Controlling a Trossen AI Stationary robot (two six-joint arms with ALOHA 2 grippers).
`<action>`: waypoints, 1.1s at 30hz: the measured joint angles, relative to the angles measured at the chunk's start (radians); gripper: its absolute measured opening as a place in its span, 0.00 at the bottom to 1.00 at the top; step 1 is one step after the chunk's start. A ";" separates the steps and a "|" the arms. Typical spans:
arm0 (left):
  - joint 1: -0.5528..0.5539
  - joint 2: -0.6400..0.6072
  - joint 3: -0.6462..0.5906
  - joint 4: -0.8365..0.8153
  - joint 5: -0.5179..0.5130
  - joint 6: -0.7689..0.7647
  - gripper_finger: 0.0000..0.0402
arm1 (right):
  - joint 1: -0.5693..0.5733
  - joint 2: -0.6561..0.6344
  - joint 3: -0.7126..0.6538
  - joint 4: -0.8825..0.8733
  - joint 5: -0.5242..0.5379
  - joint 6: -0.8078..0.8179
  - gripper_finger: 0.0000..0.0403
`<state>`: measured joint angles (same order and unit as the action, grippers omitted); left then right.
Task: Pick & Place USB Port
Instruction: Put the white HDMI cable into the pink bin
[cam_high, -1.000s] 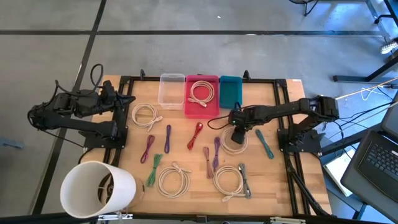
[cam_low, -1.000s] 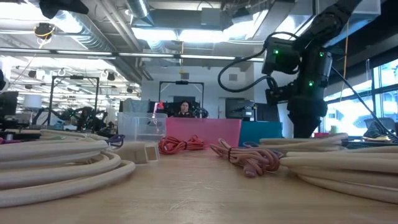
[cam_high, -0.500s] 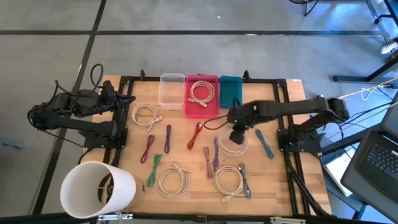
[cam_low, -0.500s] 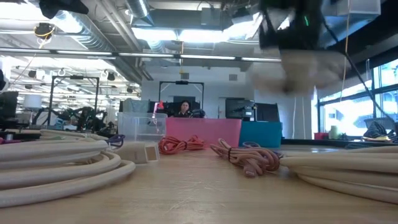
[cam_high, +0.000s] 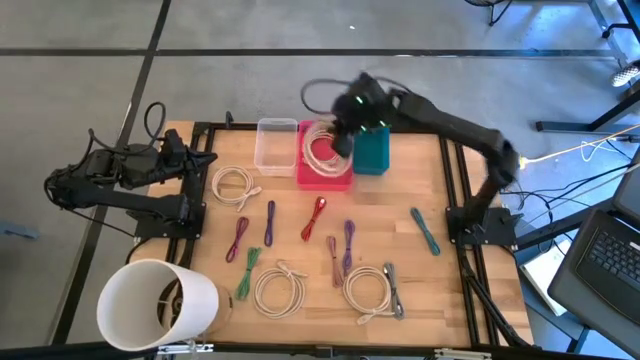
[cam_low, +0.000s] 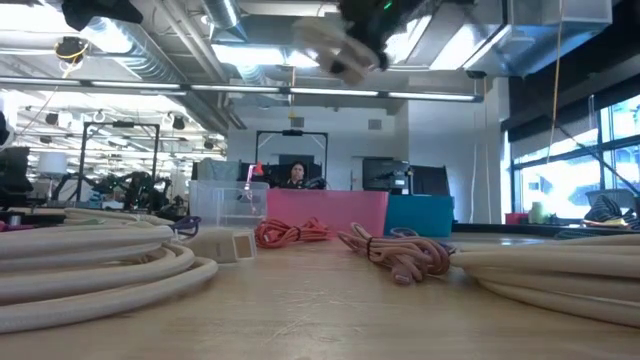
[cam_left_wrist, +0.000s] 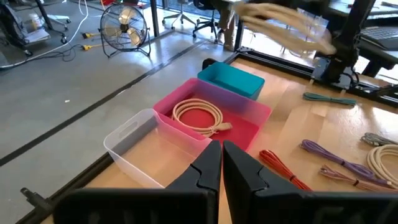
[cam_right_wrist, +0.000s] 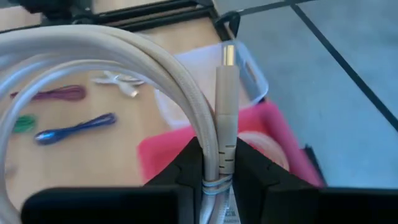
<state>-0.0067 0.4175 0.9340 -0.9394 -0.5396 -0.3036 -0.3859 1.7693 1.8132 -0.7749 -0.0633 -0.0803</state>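
My right gripper (cam_high: 343, 140) hangs in the air over the pink bin (cam_high: 325, 180) at the table's far edge, shut on a coiled cream USB cable (cam_right_wrist: 93, 56). That coil shows as a pale blur high in the low view (cam_low: 335, 50) and in the left wrist view (cam_left_wrist: 286, 31). A second cream coil (cam_left_wrist: 199, 115) lies inside the pink bin on its floor. My left gripper (cam_left_wrist: 221, 162) waits shut at the table's left side, above the edge, touching nothing. My right gripper pinches the cream coil where its strands are bundled (cam_right_wrist: 211, 158), just behind the plug (cam_right_wrist: 227, 81), between its two fingers (cam_right_wrist: 186, 168). The plug sticks out past the fingertips. The coil is lifted clear of the table and loops away from the fingers.
A clear bin (cam_high: 276, 145) and a teal bin (cam_high: 372, 155) flank the pink one. Cream coils (cam_high: 280, 290) (cam_high: 368, 290) (cam_high: 232, 185) and several thin coloured cables (cam_high: 316, 215) lie across the table. A white bucket (cam_high: 155, 305) stands at the near left corner.
My right gripper has lifted the cream coil off the table's right-middle, carried it up and toward the far edge, and now holds it over the pink bin. The coil has gone from lying flat on the wood to hanging clear in the air.
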 joint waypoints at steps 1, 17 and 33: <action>0.000 0.000 0.000 0.000 0.000 -0.004 0.02 | -0.021 0.055 0.072 -0.027 -0.011 -0.031 0.14; 0.000 0.000 0.000 0.000 -0.030 -0.002 0.02 | -0.207 0.575 0.403 -0.395 -0.141 -0.169 0.14; 0.000 0.000 0.000 -0.004 -0.050 0.010 0.02 | -0.198 0.701 0.371 -0.180 -0.036 -0.196 0.14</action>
<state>-0.0067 0.4175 0.9340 -0.9431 -0.5891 -0.2932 -0.5837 2.4699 2.1841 -0.9550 -0.0990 -0.2766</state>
